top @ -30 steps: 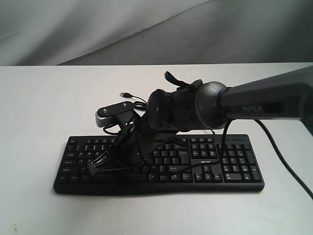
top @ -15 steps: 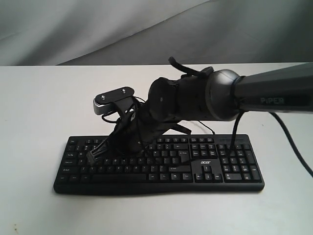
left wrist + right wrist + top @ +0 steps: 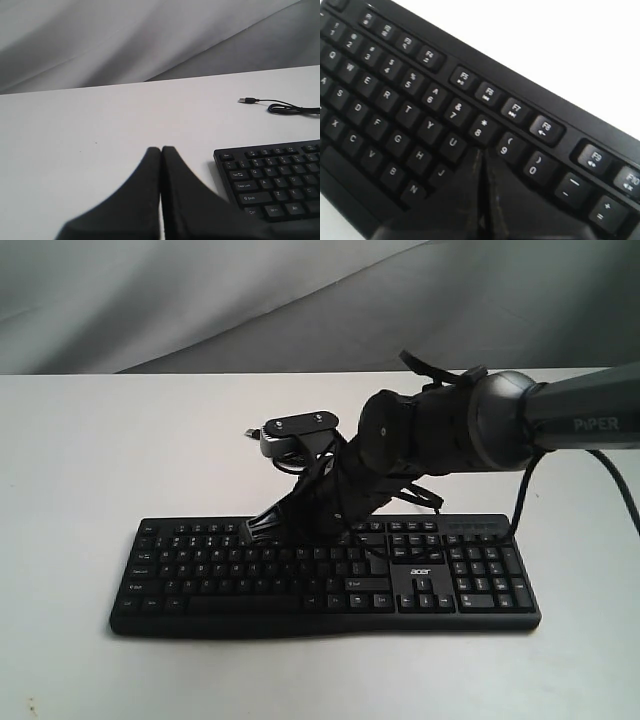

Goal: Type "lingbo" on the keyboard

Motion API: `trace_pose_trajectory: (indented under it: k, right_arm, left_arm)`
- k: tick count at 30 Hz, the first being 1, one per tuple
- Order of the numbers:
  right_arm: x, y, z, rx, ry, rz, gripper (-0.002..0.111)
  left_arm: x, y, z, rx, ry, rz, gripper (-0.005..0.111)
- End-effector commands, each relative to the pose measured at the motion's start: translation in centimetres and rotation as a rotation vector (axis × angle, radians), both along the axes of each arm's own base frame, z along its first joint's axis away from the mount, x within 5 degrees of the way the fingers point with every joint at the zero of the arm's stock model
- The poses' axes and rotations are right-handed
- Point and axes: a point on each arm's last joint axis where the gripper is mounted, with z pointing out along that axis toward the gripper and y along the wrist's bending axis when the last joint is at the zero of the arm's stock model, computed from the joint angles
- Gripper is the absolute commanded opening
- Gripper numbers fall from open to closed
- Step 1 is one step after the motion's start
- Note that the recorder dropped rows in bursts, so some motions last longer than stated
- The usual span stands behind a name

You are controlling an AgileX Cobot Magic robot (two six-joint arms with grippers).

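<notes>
The black keyboard (image 3: 470,585) with a white acer logo lies across the white table (image 3: 80,460). My right gripper (image 3: 256,527) reaches in from the right and slants down over the upper key rows left of the middle. It is shut with nothing in it. In the right wrist view its tip (image 3: 481,151) is at the keyboard (image 3: 380,75) between the U, 8 and 9 keys; I cannot tell if it touches. My left gripper (image 3: 161,149) is shut and empty over bare table beside the Esc end of the keyboard (image 3: 272,175). It is out of the exterior view.
The keyboard's thin black USB cable (image 3: 287,106) lies loose on the table behind it, its plug (image 3: 246,100) free. That plug (image 3: 252,431) also shows beside the right wrist camera (image 3: 298,430). A grey cloth backdrop (image 3: 200,300) hangs behind the table.
The right arm has swung to the right and away from the front edge. Its shut gripper has shifted from the lower left-middle keys up toward the top letter and number rows.
</notes>
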Motion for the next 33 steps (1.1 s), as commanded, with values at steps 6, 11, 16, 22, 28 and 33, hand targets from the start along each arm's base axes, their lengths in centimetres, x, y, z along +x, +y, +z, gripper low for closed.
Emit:
trace_pose_trajectory:
  k: [6,11,16,22,28,33]
  right_arm:
    - [0.1,-0.6,0.0,0.008,-0.005,-0.028,0.0]
    - [0.1,-0.6,0.0,0.011,-0.01,-0.031,0.0]
    - [0.2,-0.6,0.1,0.014,-0.019,-0.035,0.0]
    - [0.2,-0.6,0.1,0.012,-0.02,-0.033,0.0]
    - [0.2,-0.6,-1.1,-0.005,0.009,-0.037,0.0]
    - [0.2,-0.6,-1.3,-0.007,0.012,-0.037,0.0]
  left_arm:
    - [0.0,0.0,-0.1,-0.011,-0.005,0.002,0.001]
    - [0.0,0.0,-0.1,-0.011,-0.005,0.002,0.001]
    - [0.0,0.0,-0.1,-0.011,-0.005,0.002,0.001]
    - [0.0,0.0,-0.1,-0.011,-0.005,0.002,0.001]
    - [0.0,0.0,-0.1,-0.011,-0.005,0.002,0.001]
    - [0.0,0.0,-0.1,-0.011,-0.005,0.002,0.001]
